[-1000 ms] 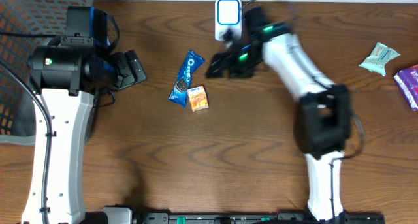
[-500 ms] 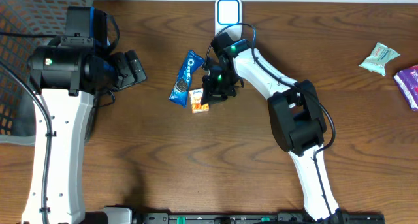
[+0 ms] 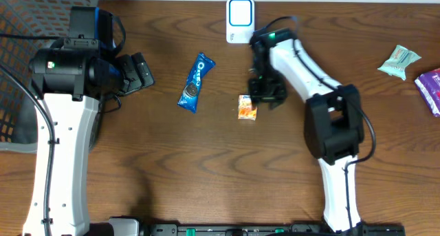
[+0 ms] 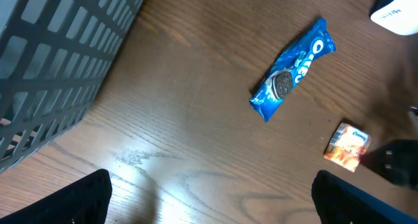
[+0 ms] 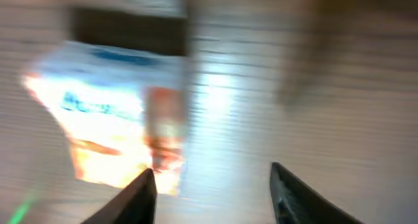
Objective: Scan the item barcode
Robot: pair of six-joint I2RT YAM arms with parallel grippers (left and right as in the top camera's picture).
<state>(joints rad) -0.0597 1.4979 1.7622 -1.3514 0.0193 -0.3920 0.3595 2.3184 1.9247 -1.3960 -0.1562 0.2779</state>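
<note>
Mid-tabletop, right arm angles down, jaws spread just beside orange box; left arm jaws spread wide.

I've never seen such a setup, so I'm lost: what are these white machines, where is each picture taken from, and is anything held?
These are two robot arms at a wooden table. One picture looks down from above: the left arm beside a grey basket, the right arm reaching to the middle. The other two come from cameras on each wrist. On the table lie a blue Oreo packet, a small orange box, a white scanner, and a teal packet and purple packet at the right edge. Nothing is held: both arms' jaws stand apart, and the box lies loose by the right arm's, blurred in its wrist picture.
</note>
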